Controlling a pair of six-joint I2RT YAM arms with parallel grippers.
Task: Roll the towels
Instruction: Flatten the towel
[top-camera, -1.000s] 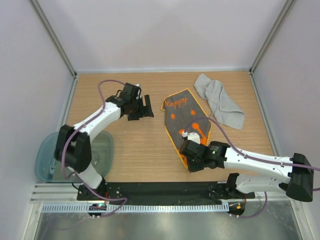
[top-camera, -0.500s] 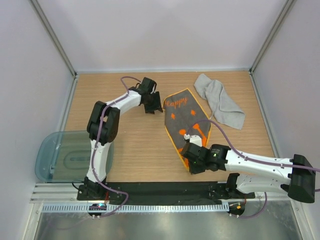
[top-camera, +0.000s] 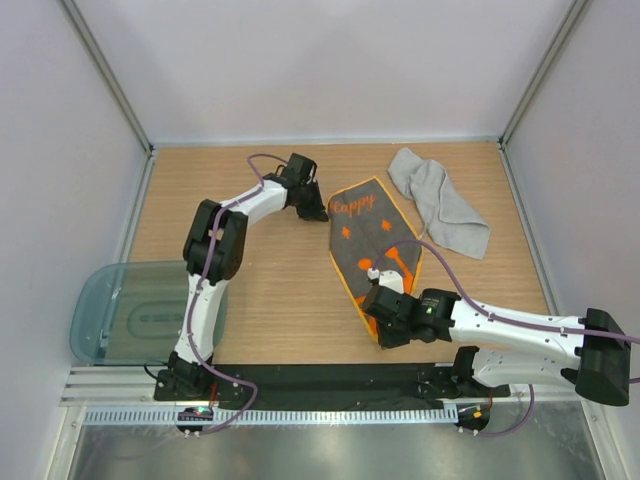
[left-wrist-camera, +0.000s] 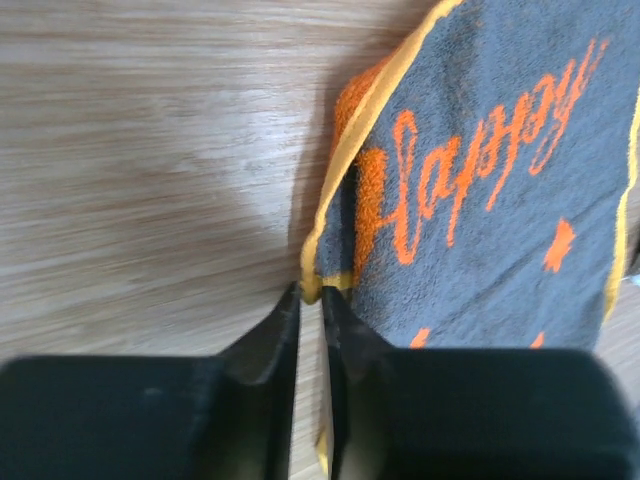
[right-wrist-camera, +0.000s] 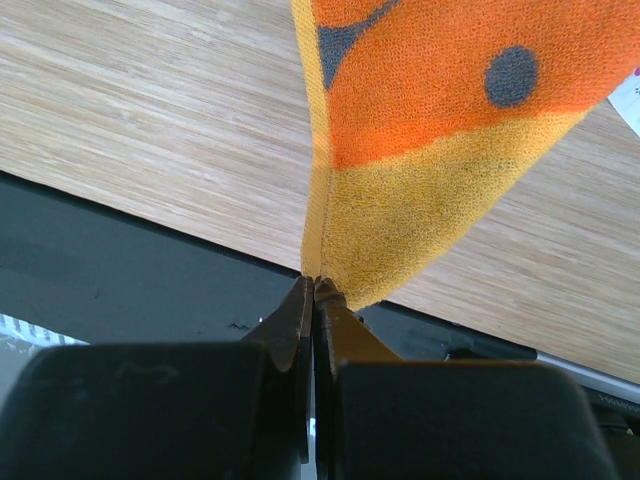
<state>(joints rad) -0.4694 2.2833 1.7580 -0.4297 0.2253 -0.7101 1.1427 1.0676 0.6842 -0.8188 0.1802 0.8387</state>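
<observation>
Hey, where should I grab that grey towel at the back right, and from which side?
Probably pinch the grey towel at its near corner, coming from the near right. That end lies flat and spread; the far end is bunched into folds.

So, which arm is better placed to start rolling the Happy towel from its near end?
Probably the right. The right gripper is shut on the near corner of the Happy towel. The left gripper pinches the far corner beside the lettering, so it seems better for holding that end.
</observation>
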